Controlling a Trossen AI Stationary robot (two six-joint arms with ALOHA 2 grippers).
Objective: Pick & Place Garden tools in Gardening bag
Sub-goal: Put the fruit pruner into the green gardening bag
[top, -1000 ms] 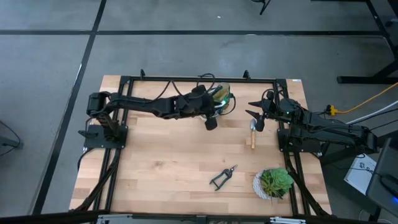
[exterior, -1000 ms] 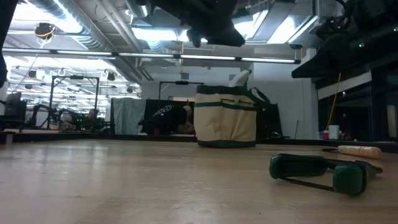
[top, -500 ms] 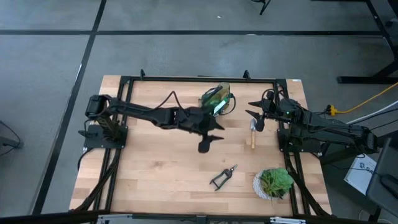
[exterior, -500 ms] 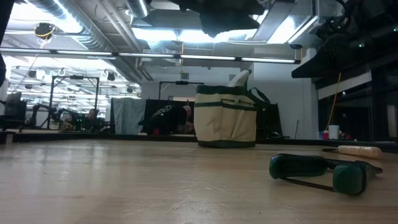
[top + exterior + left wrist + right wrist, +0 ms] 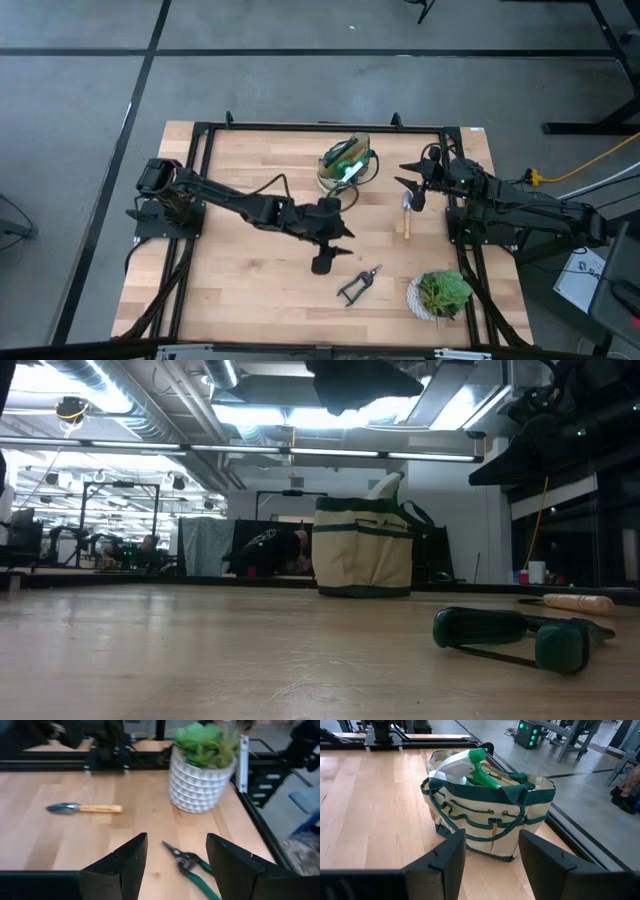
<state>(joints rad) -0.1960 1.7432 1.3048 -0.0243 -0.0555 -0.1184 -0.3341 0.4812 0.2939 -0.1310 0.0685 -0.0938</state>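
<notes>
Table (image 5: 250, 270): light wooden top inside a black frame, filling the centre of the high view.

Left arm: reached from the left edge of the table to the middle of the frame. Left gripper (image 5: 322, 262) hung above bare wood just left of the pruning shears; its fingers (image 5: 127, 862) stood spread with nothing between them, the shears lying on the table in the gap beyond.

Right arm: lay along the right edge of the table. Right gripper (image 5: 408, 186) sat in the upper right, to the right of the bag, its fingers (image 5: 445, 857) spread and empty, facing the bag.

Gardening bag (image 5: 345, 165): beige canvas with dark green trim, upright at upper centre of the high view, near the far edge of the table. Looped handles drooped over its rim.

Plant in a white pot (image 5: 440, 293): lower right of the high view, near the table's right rail.

Spray bottle (image 5: 467, 767): green with a white head, standing inside the bag, its top poking above the rim.

Trowel (image 5: 406, 215): wooden handle, metal blade, flat on the table right of centre, just below the right gripper.

Pruning shears (image 5: 358, 284): dark handles, flat on the table at lower centre, between the left gripper and the pot.
</notes>
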